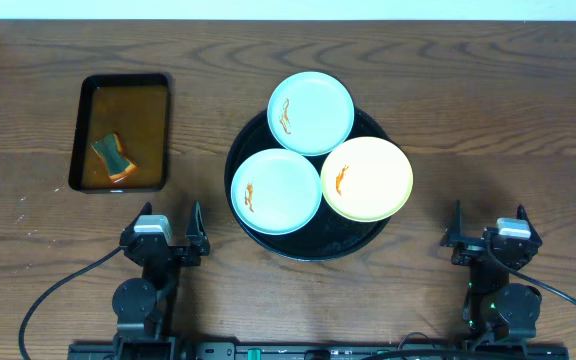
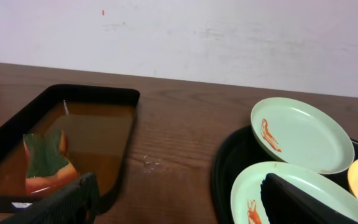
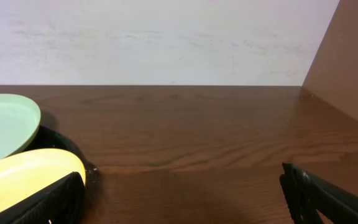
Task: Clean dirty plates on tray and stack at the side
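Three plates lie on the round black tray [image 1: 251,143]: a mint-blue plate [image 1: 311,112] at the back, another mint-blue plate [image 1: 276,190] front left, and a pale yellow plate [image 1: 367,178] front right. Each carries an orange sauce smear. My left gripper [image 1: 173,236] rests open near the front edge, left of the tray, holding nothing. My right gripper [image 1: 489,231] rests open at the front right, apart from the tray. The left wrist view shows the back mint plate [image 2: 300,134] and the near one [image 2: 253,193]; in the right wrist view the yellow plate [image 3: 27,174] sits at the left edge.
A rectangular black tray [image 1: 121,132] of brown liquid stands at the left, with a green-and-orange sponge [image 1: 114,156] lying in it. Bare wooden table [image 1: 498,110] stretches to the right of the round tray. Cables run along the front edge by both arm bases.
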Motion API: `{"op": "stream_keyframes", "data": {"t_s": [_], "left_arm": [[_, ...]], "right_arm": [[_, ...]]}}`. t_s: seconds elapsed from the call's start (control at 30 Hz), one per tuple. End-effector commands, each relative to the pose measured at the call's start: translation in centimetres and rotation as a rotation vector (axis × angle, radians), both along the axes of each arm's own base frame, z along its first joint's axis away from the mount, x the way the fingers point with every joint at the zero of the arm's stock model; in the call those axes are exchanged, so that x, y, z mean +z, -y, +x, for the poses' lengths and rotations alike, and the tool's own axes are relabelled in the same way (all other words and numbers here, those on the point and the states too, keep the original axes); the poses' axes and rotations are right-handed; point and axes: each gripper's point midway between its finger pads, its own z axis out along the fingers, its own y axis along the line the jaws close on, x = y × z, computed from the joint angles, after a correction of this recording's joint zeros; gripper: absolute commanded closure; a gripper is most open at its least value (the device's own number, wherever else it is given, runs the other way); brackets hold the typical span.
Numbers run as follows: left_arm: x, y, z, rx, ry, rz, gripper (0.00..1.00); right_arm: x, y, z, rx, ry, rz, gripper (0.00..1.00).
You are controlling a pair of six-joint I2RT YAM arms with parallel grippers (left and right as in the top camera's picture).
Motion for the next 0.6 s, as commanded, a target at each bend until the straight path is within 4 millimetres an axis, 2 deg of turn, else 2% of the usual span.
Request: {"op": "stream_keyframes", "data": {"t_s": [0.0, 0.57], "left_arm": [[-1.63, 0.13, -0.11, -0.008, -0.055, 0.014, 0.16], [-1.63, 0.13, -0.11, -0.008, -0.055, 0.014, 0.16]], "right_arm": [[-0.21, -1.16, 0.09, 0.048, -0.008, -0.005, 0.01], [-0.22, -1.16, 0.09, 0.048, -0.008, -0.005, 0.01]]}}
